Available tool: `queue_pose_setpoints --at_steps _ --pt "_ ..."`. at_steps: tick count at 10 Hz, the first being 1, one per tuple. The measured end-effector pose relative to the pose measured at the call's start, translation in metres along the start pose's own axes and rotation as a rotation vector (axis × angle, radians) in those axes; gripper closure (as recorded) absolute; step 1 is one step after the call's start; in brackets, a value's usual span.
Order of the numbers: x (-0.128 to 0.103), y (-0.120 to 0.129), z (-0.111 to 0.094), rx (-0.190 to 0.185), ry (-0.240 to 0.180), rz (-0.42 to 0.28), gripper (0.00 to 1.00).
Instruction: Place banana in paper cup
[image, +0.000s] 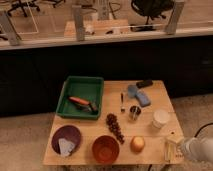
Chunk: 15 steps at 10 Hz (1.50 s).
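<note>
At the near right corner of the worktop (150, 89), the gripper (181, 149) meets the banana (171, 148), which lies just to its left; whether it grips, I cannot tell. The paper cup (160, 118) stands beyond the gripper, slightly left.

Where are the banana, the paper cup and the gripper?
banana (170, 150): camera view, pale middle.
paper cup (161, 118): camera view, white top.
gripper (180, 148): camera view, its tip, lower right, beside the banana.

The hand (174, 149) is at the table's (159, 98) front-right corner.
</note>
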Motion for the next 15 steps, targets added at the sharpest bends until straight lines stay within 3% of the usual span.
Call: queue_pose_setpoints --at_steps 3,6,9,13,14,15 --pt "-0.003 -0.006 0.023 -0.041 -0.012 -0.085 0.2" --pt "-0.002 -0.006 0.039 -0.075 -0.046 -0.104 0.22" --pt "-0.005 -0.002 0.055 -0.101 -0.064 -0.109 0.49" --pt "-0.006 0.002 0.048 -0.111 -0.067 -0.109 0.9" --pt "-0.006 0.002 0.048 -0.11 -0.068 -0.108 0.98" --pt "-0.006 0.002 0.045 -0.1 -0.078 -0.104 1.0"
